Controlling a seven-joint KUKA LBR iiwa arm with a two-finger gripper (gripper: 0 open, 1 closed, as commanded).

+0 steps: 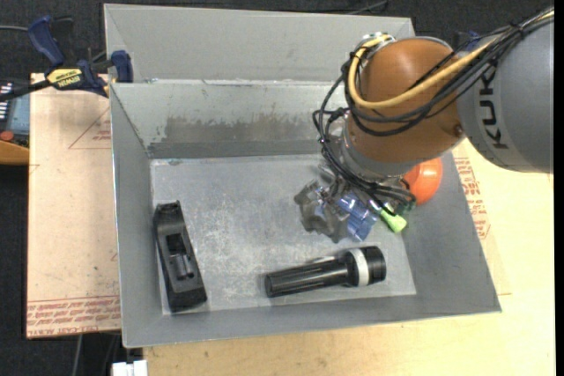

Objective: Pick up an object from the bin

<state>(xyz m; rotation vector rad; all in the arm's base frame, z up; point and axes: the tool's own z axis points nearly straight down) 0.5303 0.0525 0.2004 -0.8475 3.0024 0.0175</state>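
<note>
Grey sheet metal forms the bin (247,198), and the gripper (322,211) is low over its floor toward the right wall. It is just beside a small blue clear-plastic piece (357,217) and a green stub (395,223), with an orange ball (426,180) against that wall. The arm's bulky cover overhangs the spot, so I cannot tell whether the gripper is open, closed or holding anything, though the blue piece, being nearest, seems the likely target. A black tube with a white band (326,273) lies flat along the near edge and a black stapler-like block (179,258) lies in the near left corner, both apart from it.
</note>
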